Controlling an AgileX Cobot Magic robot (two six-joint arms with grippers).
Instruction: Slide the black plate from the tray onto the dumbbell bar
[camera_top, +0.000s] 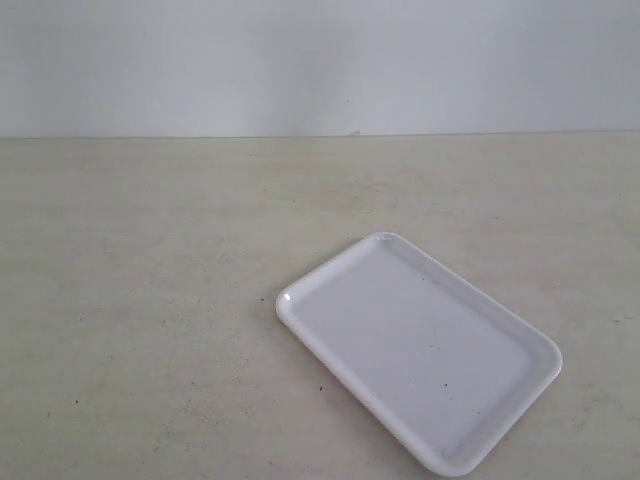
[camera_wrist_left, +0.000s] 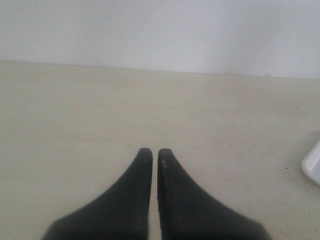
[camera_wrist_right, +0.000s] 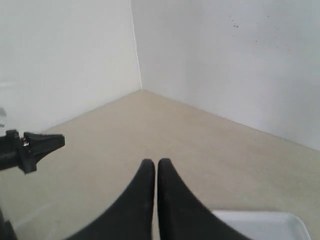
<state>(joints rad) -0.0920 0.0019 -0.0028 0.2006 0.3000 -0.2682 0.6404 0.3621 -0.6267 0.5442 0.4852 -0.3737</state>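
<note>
The white tray (camera_top: 420, 345) lies bare on the beige table at the front right of the exterior view; nothing rests in it. One corner of the tray (camera_wrist_left: 314, 165) shows in the left wrist view, and its edge (camera_wrist_right: 265, 225) shows beside the right gripper. No black plate or dumbbell bar shows in any view. My left gripper (camera_wrist_left: 151, 152) is shut and holds nothing, above bare table. My right gripper (camera_wrist_right: 152, 163) is shut too, also with nothing in it, high above the table. Neither gripper appears in the exterior view.
White walls stand behind the table, meeting at a corner (camera_wrist_right: 141, 89) in the right wrist view. My black left gripper juts in at the side of that view.
</note>
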